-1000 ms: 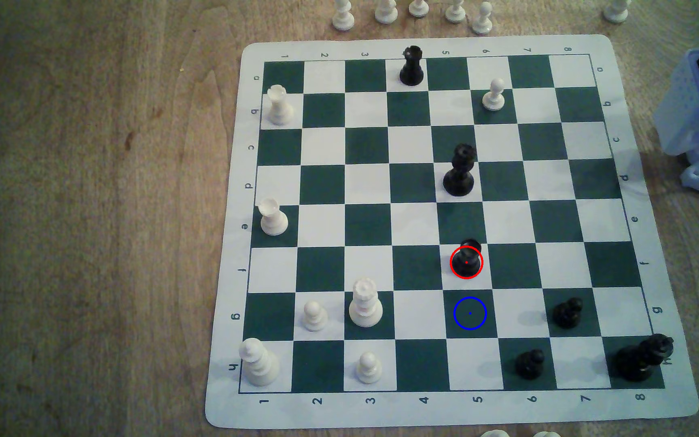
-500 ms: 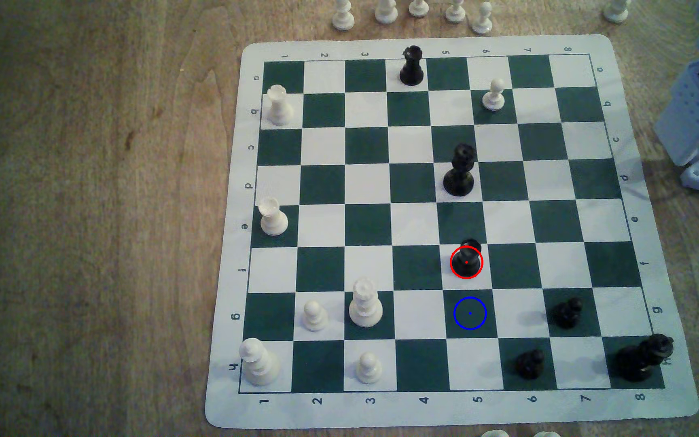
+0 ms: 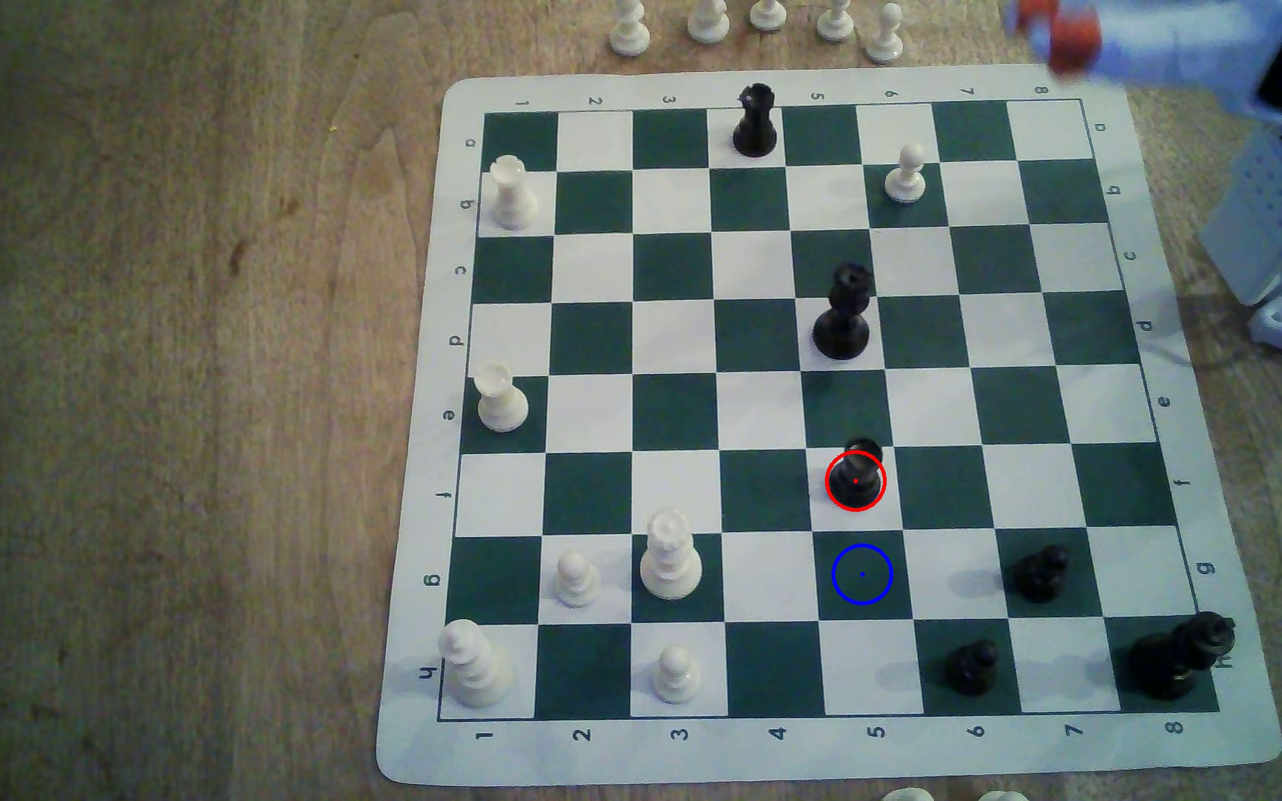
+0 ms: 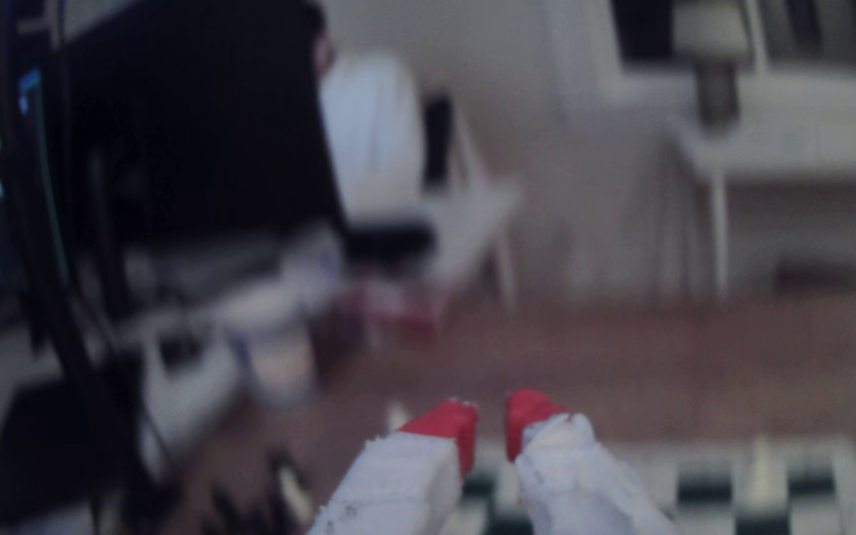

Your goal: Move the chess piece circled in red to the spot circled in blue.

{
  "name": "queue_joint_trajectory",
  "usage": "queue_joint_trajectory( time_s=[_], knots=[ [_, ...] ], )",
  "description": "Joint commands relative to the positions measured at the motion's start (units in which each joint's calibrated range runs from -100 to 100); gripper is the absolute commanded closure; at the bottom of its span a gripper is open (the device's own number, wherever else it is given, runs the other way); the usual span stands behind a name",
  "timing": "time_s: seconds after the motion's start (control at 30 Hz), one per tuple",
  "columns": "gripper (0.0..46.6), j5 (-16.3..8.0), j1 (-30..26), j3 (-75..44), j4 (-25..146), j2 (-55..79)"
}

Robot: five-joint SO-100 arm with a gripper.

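- Black rook (image 3: 855, 479), red-ringed, stands on a white square, directly at 12 o'clock from the blue-ringed green square (image 3: 862, 574) in the exterior view.
- Red-tipped fingers (image 4: 447, 419) stand narrowly apart, empty, in the wrist view; the exterior view blurs them at the board's (image 3: 422, 477) 1 o'clock corner.

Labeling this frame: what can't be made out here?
- Claw, exterior view: a motion-blurred red smear cut by the top edge.
- Claw, wrist view: small gap between tips, nothing held.
- Board, wrist view: blurred, squares unreadable.
- Circled rook: red ring overlays its base.
- White pieces off-board: heads cropped by the top edge.
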Motion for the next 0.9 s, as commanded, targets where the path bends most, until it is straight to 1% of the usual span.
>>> queue_joint_trajectory(
  time_s=[0.0,0.07,0.13,0.27,0.4,0.43,0.47,0.63,0.73,0.77,0.87],
  knots=[
    [40.5,-2.4,-6.5,-13.4,21.7,8.0],
    [40.5,-2.1,-8.9,-19.5,31.4,15.7],
    [38.7,-2.1,-10.4,-20.1,32.8,19.0],
    [30.3,-1.8,-12.0,-20.1,32.2,25.8],
    [26.6,-2.7,-11.9,-18.5,26.0,30.5],
    [26.3,-3.1,-11.8,-17.6,24.4,31.0],
    [27.3,-3.6,-11.7,-15.1,20.7,31.1],
    [27.5,-4.3,-11.3,-11.2,13.4,36.5],
    [27.1,-4.6,-11.1,-11.2,9.4,41.0],
    [27.0,-4.6,-10.9,-11.8,6.7,44.8],
    [27.0,-4.4,-10.5,-12.0,3.1,48.9]
  ],
)
